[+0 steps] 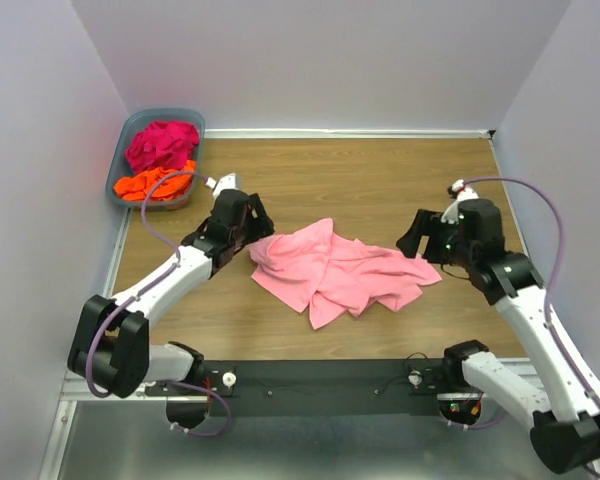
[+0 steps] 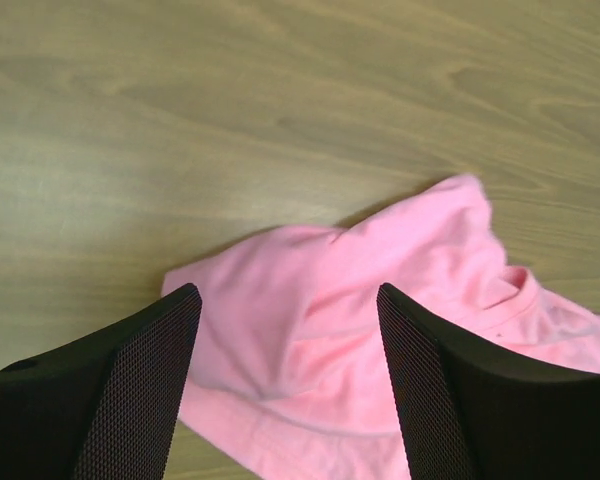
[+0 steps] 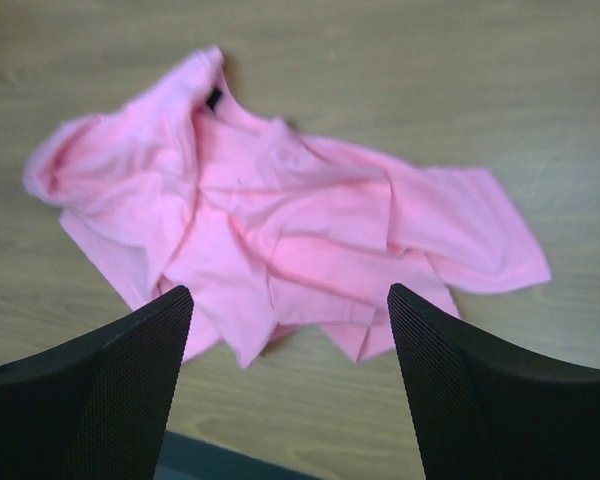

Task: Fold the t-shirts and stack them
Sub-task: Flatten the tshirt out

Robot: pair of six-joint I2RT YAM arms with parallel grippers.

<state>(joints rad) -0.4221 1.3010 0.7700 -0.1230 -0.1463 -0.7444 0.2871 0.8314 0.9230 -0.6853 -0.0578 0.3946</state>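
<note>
Left claw (image 2: 285, 300) of mine stands spread wide, its two dark mesh-faced fingers (image 2: 130, 390) well apart with nothing pinched between them. It hangs at the left edge of the crumpled shirt, left of centre in the top view. My right claw (image 3: 290, 295) is spread too and empty, and sits just beside the shirt's right edge, right of centre in the top view.

The wooden bench (image 1: 360, 170) fills the middle of the top view, between pale walls.

The light pink t-shirt (image 1: 335, 270) lies on it in the centre of the frame, between my two claws. It is unfolded and rumpled, with ridges running across it and a corner pointing toward the lower edge. In the right wrist view it spreads across the upper and middle part of the picture. In the left wrist view its cloth shows between and beyond my fingers, in the lower middle and right.

The grey-blue basket (image 1: 118, 178) sits in the upper left of the top view, against the left wall.

Inside it, the magenta t-shirt (image 1: 162, 143) is bunched at the far end, and the orange t-shirt (image 1: 152, 183) lies at the near end, touching the magenta one.

A small dark tag (image 3: 213, 98) shows at the pink shirt's neckline, upper left in the right wrist view.
</note>
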